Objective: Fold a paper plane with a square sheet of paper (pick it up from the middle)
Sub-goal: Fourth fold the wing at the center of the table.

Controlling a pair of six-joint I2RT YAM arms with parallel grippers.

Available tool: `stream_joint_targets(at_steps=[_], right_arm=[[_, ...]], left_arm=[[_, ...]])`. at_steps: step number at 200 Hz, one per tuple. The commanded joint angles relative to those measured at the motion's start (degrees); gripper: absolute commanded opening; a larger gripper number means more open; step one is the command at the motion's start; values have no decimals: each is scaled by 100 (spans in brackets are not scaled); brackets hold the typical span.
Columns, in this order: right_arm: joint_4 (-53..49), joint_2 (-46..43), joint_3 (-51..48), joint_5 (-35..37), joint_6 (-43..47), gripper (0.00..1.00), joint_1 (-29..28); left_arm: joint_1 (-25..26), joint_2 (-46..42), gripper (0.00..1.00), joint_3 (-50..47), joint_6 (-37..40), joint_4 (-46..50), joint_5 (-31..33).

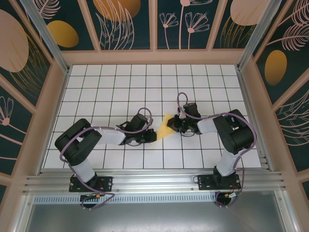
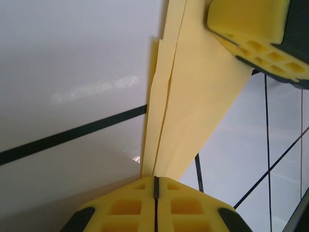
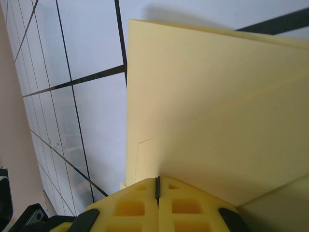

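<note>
Sideways, folded paper (image 1: 165,126), tip under left end effector (image 2: 155,184), wide end in right end effector (image 3: 157,184).

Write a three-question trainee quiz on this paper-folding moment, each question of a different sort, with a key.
1. True or false: the left gripper is shut over the yellow paper.
2. What grips the paper? A) the right gripper B) a clamp C) nothing
3. Fill in: the white table is marked with a black ____ of lines.

Key: 1 true; 2 A; 3 grid.
</note>
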State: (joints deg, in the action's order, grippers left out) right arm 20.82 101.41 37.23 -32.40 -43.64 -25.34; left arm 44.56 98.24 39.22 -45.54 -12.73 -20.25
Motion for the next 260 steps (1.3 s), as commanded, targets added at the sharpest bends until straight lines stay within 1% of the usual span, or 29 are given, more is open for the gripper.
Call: stream_joint_targets(at_steps=[1, 56, 78, 96, 134, 163, 167, 184, 226, 239, 260], right_arm=[[-939, 432, -254, 1021, 128, 6, -19], [-896, 419, -260, 998, 86, 6, -52], [-886, 400, -255, 999, 84, 6, -64], [-893, 397, -226, 973, 87, 6, -70], [-838, 336, -243, 982, 81, 6, -80], [-850, 323, -261, 977, 109, 6, -76], [-846, 328, -260, 968, 120, 6, -78], [-865, 372, -267, 990, 144, 6, -77], [-789, 494, -300, 987, 165, 6, -83], [-798, 547, -261, 977, 189, 6, -79], [-840, 548, -218, 984, 264, 6, -80]], left_arm=[[5, 29, 10, -228, 228, 1503, 201], [4, -529, 10, 131, 398, 2009, 248], [7, -840, 11, 297, 309, 1863, 276], [3, -895, 12, 506, 249, 1616, 205], [7, -454, 12, 1078, 97, 1388, 320], [2, -42, 12, 1242, -101, 913, 171], [8, 146, 12, 1260, -123, 855, 148], [13, 417, 12, 1354, -166, 778, 144], [3, 882, 12, 1194, -287, 707, 317], [9, 890, 12, 956, -402, 452, 320], [9, 914, 12, 745, -455, 365, 342]])
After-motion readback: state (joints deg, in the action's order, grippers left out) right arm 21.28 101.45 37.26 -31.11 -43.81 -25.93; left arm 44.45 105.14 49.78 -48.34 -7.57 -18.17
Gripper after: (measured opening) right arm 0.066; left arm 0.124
